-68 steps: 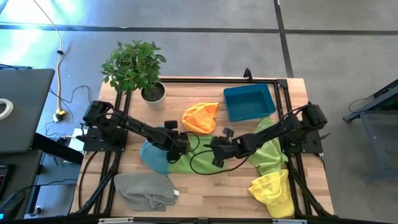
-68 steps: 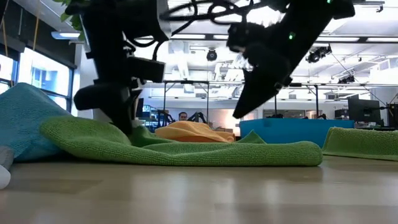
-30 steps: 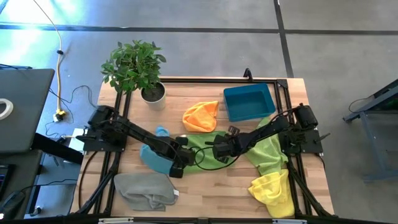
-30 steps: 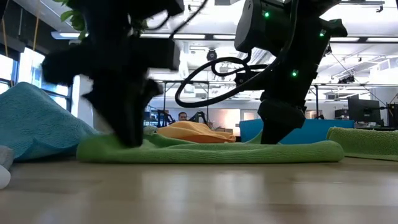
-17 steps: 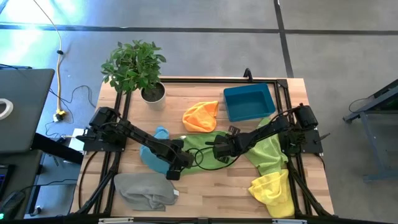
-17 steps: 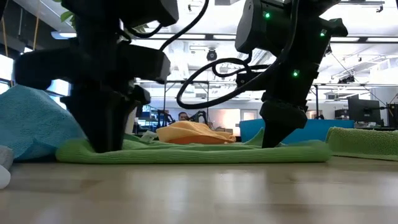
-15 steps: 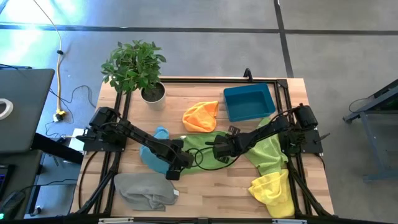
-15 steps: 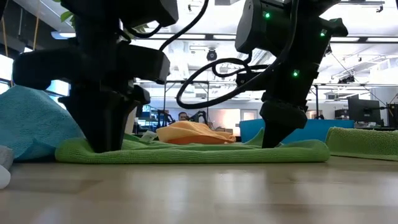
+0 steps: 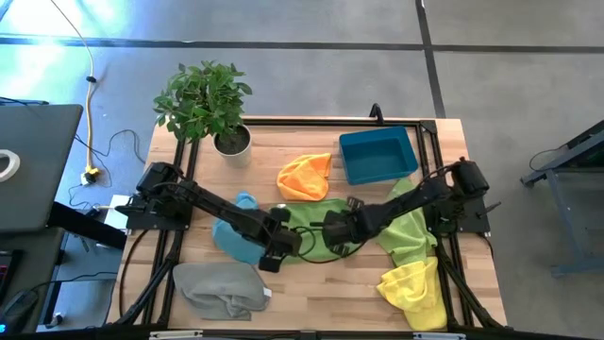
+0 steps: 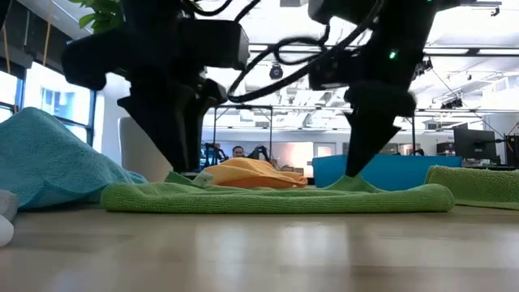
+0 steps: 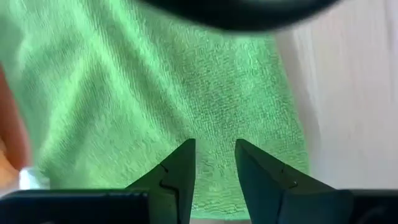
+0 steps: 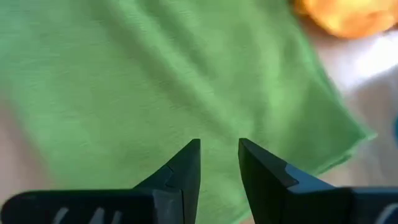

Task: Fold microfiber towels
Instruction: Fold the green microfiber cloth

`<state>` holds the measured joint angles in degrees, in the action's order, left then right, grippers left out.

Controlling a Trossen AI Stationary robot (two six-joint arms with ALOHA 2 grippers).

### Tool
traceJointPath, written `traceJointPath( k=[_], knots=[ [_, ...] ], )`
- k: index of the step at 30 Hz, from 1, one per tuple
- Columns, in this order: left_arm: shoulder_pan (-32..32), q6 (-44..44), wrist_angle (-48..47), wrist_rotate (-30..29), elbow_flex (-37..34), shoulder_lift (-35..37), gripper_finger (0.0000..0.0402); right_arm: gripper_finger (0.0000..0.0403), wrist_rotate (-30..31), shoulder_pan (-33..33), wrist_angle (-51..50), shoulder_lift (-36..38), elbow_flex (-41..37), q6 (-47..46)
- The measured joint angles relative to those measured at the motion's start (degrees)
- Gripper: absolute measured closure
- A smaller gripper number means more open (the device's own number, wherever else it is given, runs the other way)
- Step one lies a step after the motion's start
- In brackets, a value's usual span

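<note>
The green towel lies flat in the middle of the table, a low band in the low view. My left gripper points down over its left part and is narrowly open. Only flat cloth shows past its fingers. My right gripper points down over the towel's right part. It is narrowly open as well, with the towel spread beyond its fingers. Both stand just above the cloth.
A light blue towel lies at the left and a grey one at the near left. An orange towel and the blue bin are at the far side. Lime green and yellow towels are at the right. A potted plant stands far left.
Both grippers stood low on the green towel and are still low over it, the left one open slightly wider. My left gripper has also gone toward the table's near edge. The towel lies flat as before, shifted a little toward the right.
</note>
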<state>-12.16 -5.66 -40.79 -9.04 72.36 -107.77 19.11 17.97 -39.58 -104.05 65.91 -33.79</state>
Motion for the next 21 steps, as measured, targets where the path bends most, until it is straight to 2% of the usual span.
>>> traceJointPath(
  k=[8,14,21],
  knots=[
    [3.8,4.7,-1.3,-0.6,-2.0,0.0,0.0298,0.03,-3.4,5.0,0.5,0.0,-3.0,-9.2],
    [7.0,2.7,0.6,-0.5,-6.4,0.0,0.0298,0.03,-3.7,6.9,0.3,0.0,-5.1,-13.0],
    [7.1,-2.0,1.7,5.9,-7.7,0.3,0.0298,0.03,-2.6,6.7,-5.1,0.1,-5.4,-13.8]
  ],
)
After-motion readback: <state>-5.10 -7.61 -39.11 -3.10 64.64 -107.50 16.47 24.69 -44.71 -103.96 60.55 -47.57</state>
